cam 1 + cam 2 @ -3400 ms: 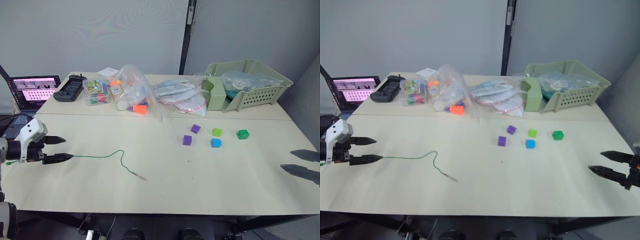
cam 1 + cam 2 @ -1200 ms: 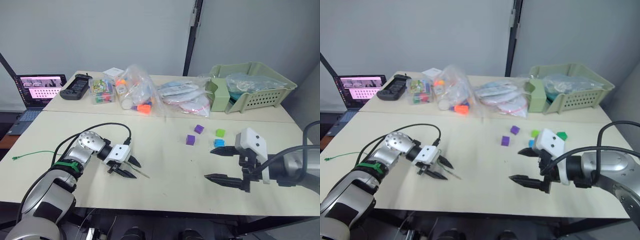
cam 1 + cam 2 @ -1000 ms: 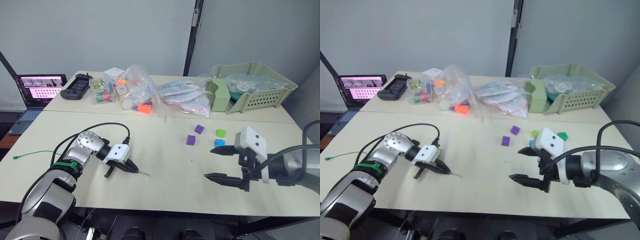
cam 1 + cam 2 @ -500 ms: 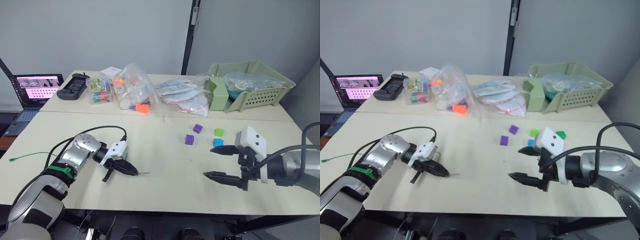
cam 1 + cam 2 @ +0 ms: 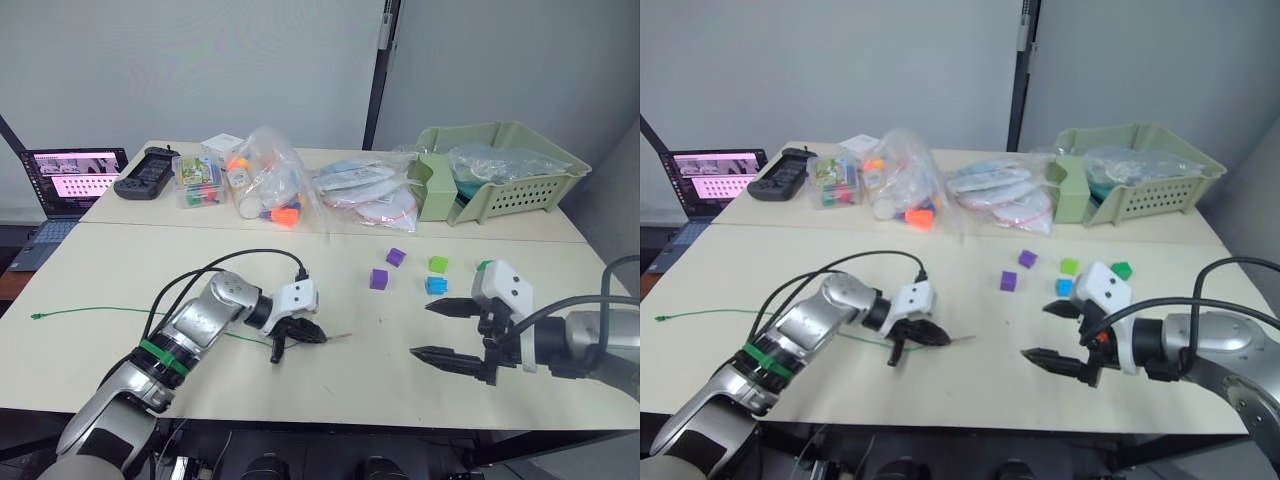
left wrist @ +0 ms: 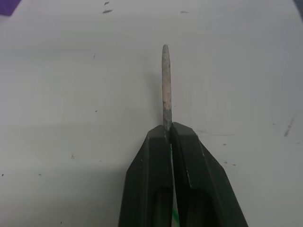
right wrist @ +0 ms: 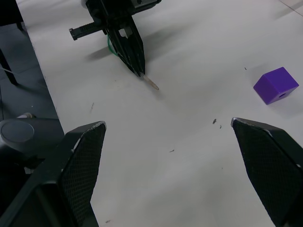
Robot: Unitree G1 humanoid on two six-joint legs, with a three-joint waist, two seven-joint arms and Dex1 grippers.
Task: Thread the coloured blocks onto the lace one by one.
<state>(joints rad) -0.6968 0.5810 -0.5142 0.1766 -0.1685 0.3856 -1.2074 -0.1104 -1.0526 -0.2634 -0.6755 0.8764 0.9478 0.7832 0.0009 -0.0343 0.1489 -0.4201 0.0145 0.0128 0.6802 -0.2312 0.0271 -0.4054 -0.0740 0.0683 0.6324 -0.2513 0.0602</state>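
My left gripper (image 5: 318, 337) is shut on the lace (image 5: 120, 312) just behind its pale tan tip (image 5: 342, 335), which pokes out toward the right. In the left wrist view the tip (image 6: 165, 80) stands straight out of the closed fingers (image 6: 154, 161). The cord trails left across the table. Two purple blocks (image 5: 396, 257) (image 5: 378, 279), a lime green block (image 5: 437, 264) and a blue block (image 5: 434, 285) lie right of centre. A dark green block (image 5: 1121, 270) sits behind my right gripper (image 5: 437, 330), which is open and empty, just in front of the blue block.
A pale green basket (image 5: 500, 170) stands at the back right. Clear bags of toys (image 5: 270, 180), a small box (image 5: 197, 180), a black controller (image 5: 145, 172) and a laptop (image 5: 70, 175) line the back. The table's front edge runs close below both grippers.
My left gripper has moved right toward the table's middle with the lace tip in it, dragging the cord along. The right gripper has moved in from the right edge toward the blocks.
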